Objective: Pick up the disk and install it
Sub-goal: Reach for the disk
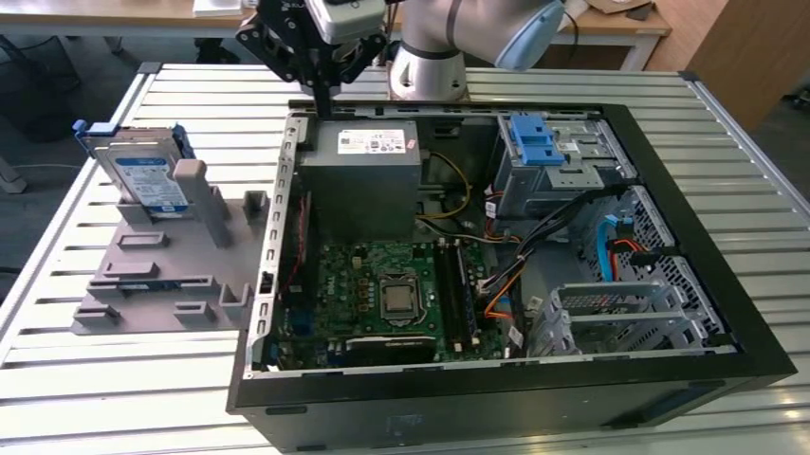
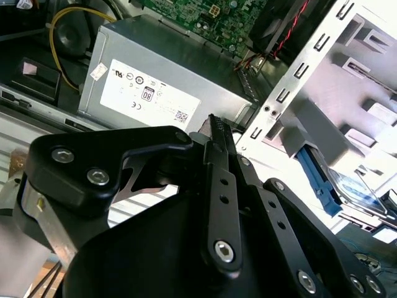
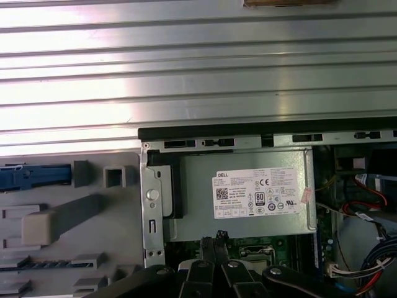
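The disk (image 1: 142, 180), a silver drive with a white-and-blue label in a blue carrier, stands on edge in a grey holder (image 1: 152, 275) at the exterior view's left, outside the computer case. My gripper (image 1: 324, 104) hangs over the case's back wall, beside the grey power supply (image 1: 367, 180). It is shut with nothing between its fingers, well apart from the disk. In the first wrist view the gripper (image 3: 218, 236) points at the power supply (image 3: 248, 192), with the disk's blue edge (image 3: 31, 177) off to the side. The second wrist view shows the gripper (image 2: 215, 124) and the disk (image 2: 350, 186) beyond it.
The open black computer case (image 1: 708, 370) lies on a slatted metal table (image 1: 127, 379). Inside are the motherboard (image 1: 393, 294), loose cables (image 1: 608, 251), a drive bay with a blue latch (image 1: 538, 137) and a metal cage (image 1: 620, 318). The arm's base (image 1: 428, 66) stands behind the case.
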`<control>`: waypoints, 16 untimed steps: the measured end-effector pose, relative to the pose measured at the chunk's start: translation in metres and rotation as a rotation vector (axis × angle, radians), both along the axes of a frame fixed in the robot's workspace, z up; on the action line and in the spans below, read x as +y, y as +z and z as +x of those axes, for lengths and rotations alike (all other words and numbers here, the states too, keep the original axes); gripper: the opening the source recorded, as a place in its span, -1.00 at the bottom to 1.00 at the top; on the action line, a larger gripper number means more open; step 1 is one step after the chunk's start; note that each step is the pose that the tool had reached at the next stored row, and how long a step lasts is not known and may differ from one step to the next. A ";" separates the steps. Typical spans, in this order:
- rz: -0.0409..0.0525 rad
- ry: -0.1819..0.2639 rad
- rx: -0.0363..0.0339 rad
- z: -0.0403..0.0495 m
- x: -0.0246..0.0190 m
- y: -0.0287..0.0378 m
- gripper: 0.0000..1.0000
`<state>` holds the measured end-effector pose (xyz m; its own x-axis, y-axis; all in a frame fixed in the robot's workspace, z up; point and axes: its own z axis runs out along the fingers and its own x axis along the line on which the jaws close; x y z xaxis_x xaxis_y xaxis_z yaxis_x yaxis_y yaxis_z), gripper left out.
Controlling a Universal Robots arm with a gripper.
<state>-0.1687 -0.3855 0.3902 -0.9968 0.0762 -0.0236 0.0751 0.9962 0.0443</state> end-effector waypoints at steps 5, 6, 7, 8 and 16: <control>0.0000 0.000 0.0000 -0.0035 0.0004 -0.0001 -0.79; 0.0000 0.000 0.0001 -0.0036 0.0003 0.0000 -0.79; 0.0000 0.000 0.0000 -0.0037 0.0003 0.0000 -0.79; 0.0000 0.000 0.0000 -0.0037 0.0003 -0.0001 -0.79; 0.0000 0.000 0.0000 -0.0061 0.0004 0.0000 -0.79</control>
<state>-0.1748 -0.3851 0.3902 -0.9968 0.0763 -0.0236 0.0752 0.9962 0.0443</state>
